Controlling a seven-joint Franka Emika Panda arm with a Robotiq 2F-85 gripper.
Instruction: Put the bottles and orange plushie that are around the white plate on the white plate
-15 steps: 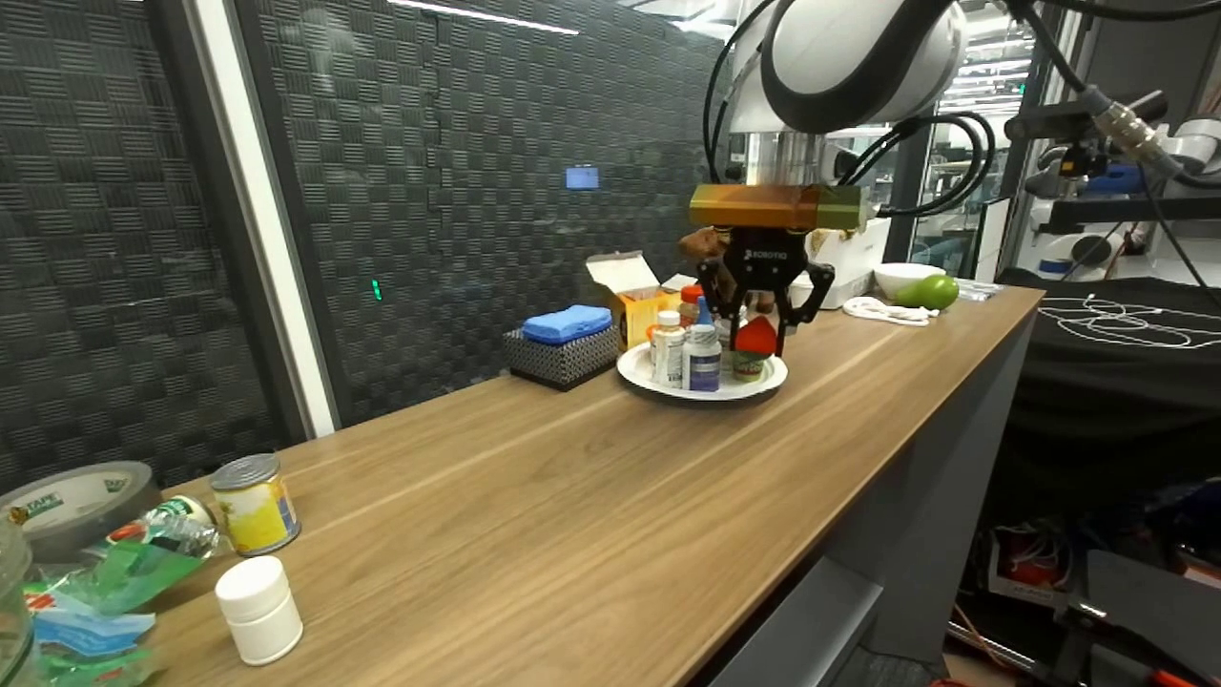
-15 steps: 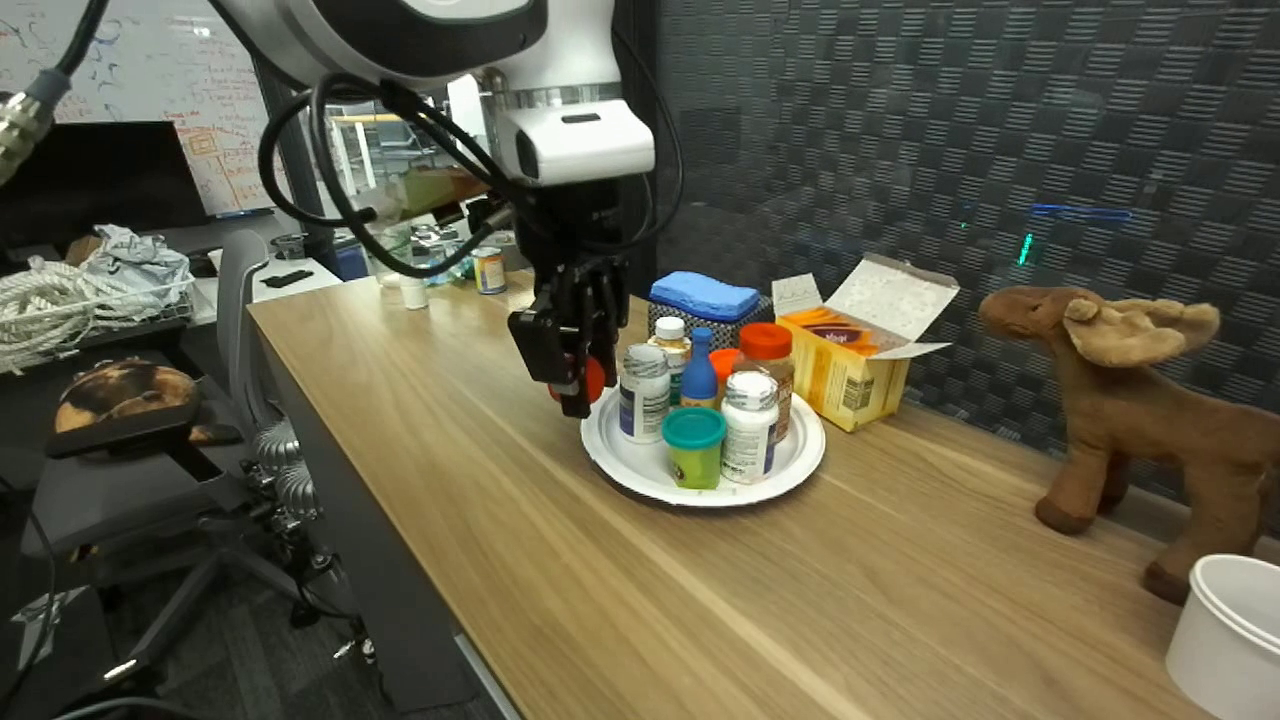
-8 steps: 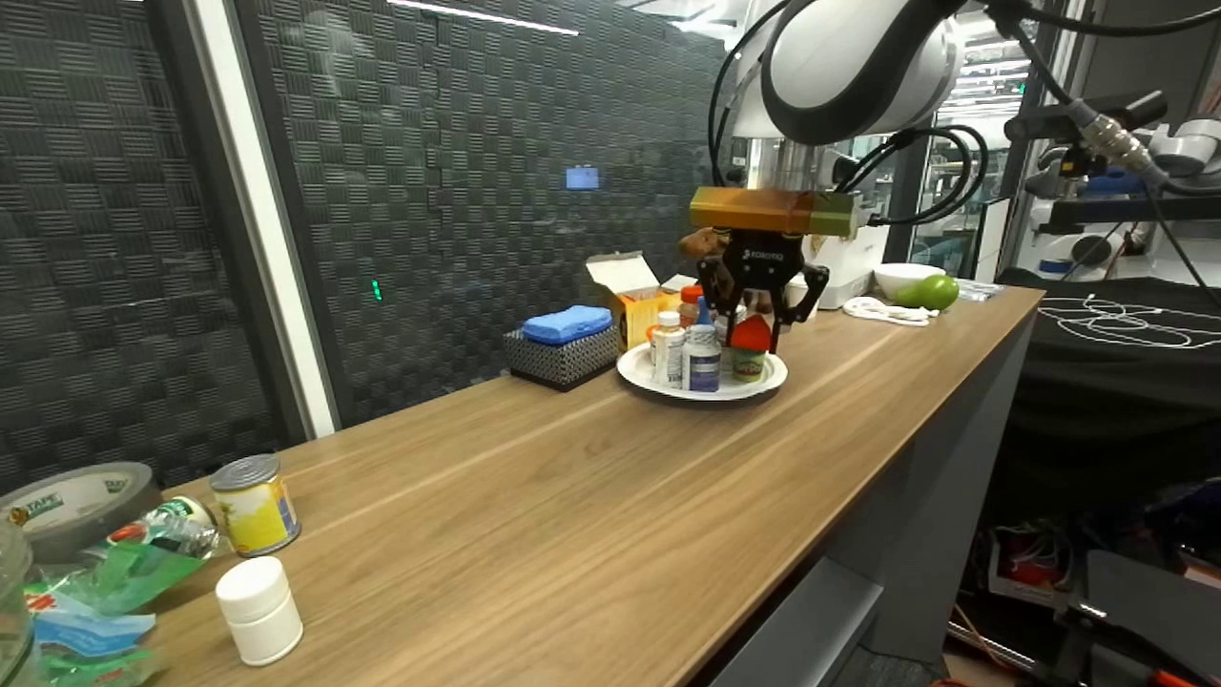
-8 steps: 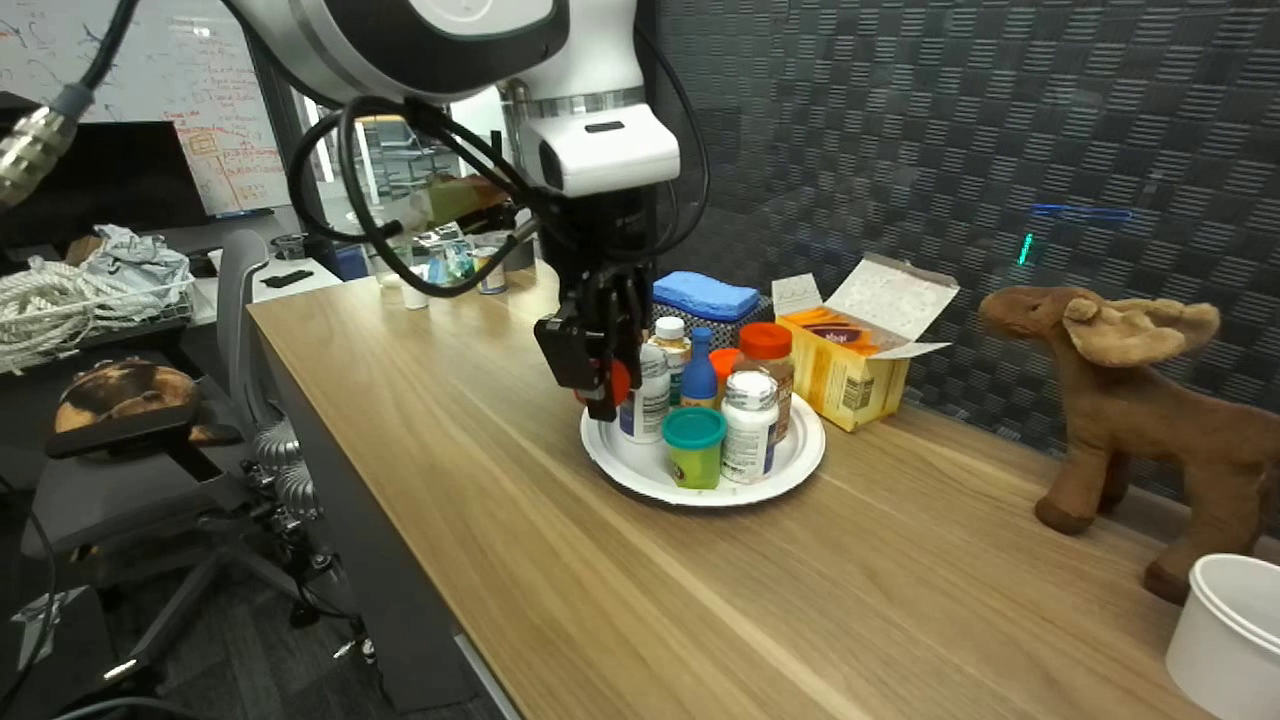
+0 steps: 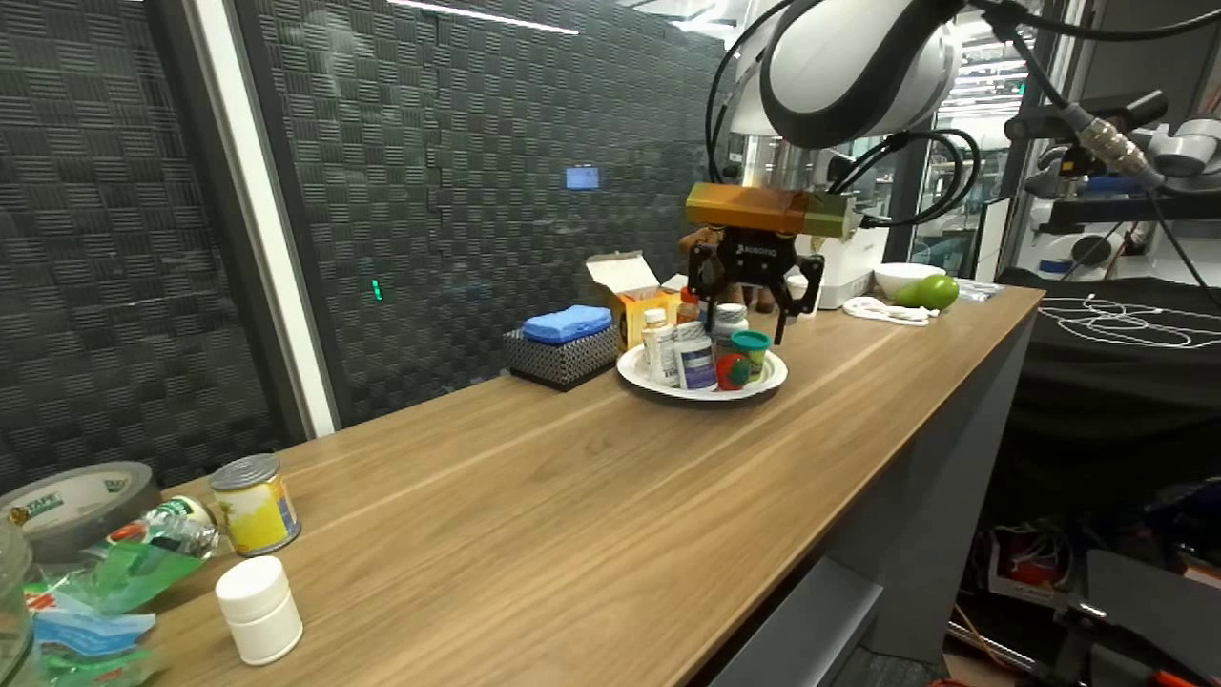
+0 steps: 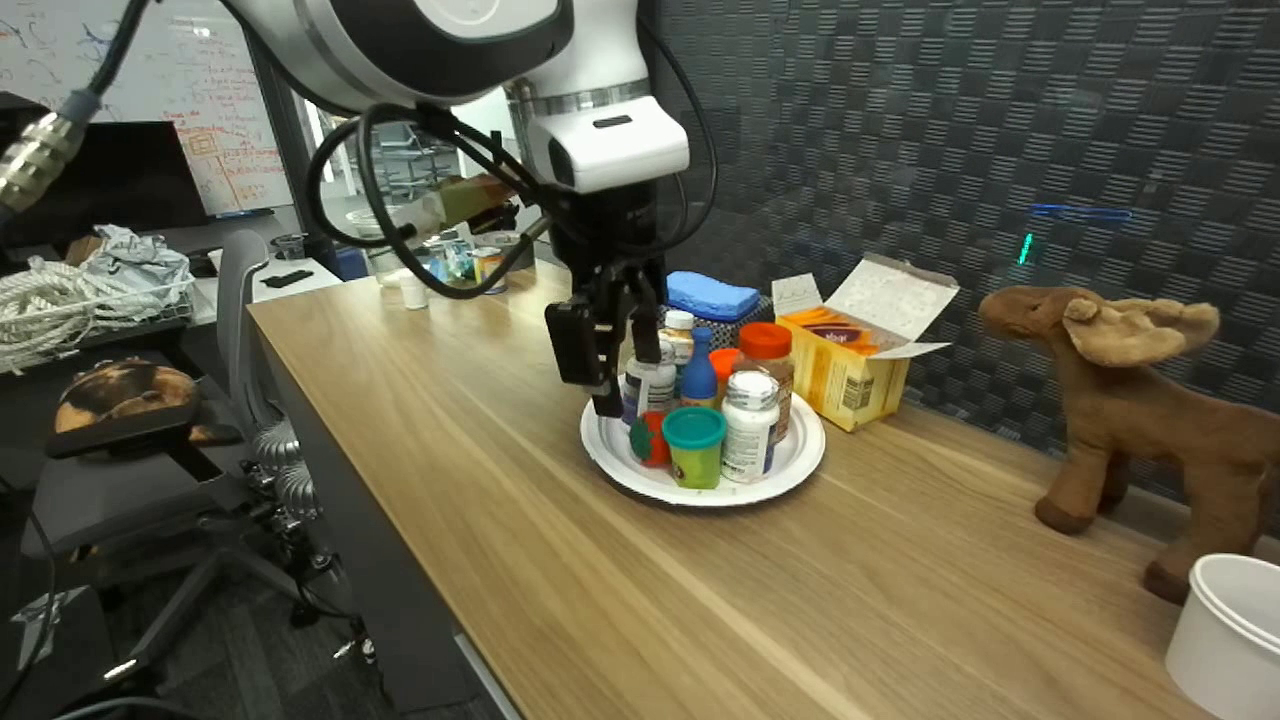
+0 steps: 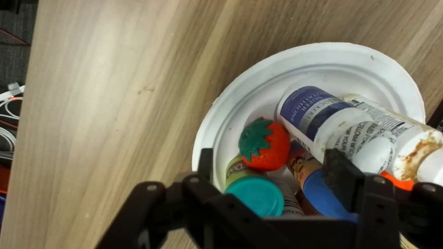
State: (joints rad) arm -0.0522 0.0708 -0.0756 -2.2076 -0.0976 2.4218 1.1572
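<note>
The orange plushie (image 7: 275, 147), a red-orange strawberry with a green leafy top, lies on the white plate (image 7: 238, 86). It sits between a teal-lidded green tub (image 7: 254, 195) and a white bottle with a purple label (image 7: 308, 107). That bottle leans slightly against a second white bottle (image 7: 377, 114). A blue-topped bottle (image 6: 699, 375), another white bottle (image 6: 748, 430) and a brown jar with an orange-red lid (image 6: 768, 345) share the plate. Over them hangs my gripper (image 5: 744, 332), its fingers spread wide with nothing gripped. In the wrist view its fingertips frame the strawberry, which lies below them.
Behind the plate stand a patterned box with a blue sponge (image 5: 568, 324) and an opened yellow box (image 6: 850, 375). A brown moose toy (image 6: 1150, 430) and a white tub (image 6: 1230, 635) are farther along. A white jar (image 5: 259, 611) and a can (image 5: 255, 506) stand at the opposite end.
My gripper has shifted over the plate and opened. The strawberry, earlier between its fingers, has dropped onto the plate beside the green tub. The neighbouring white bottles have moved slightly and tilted.
</note>
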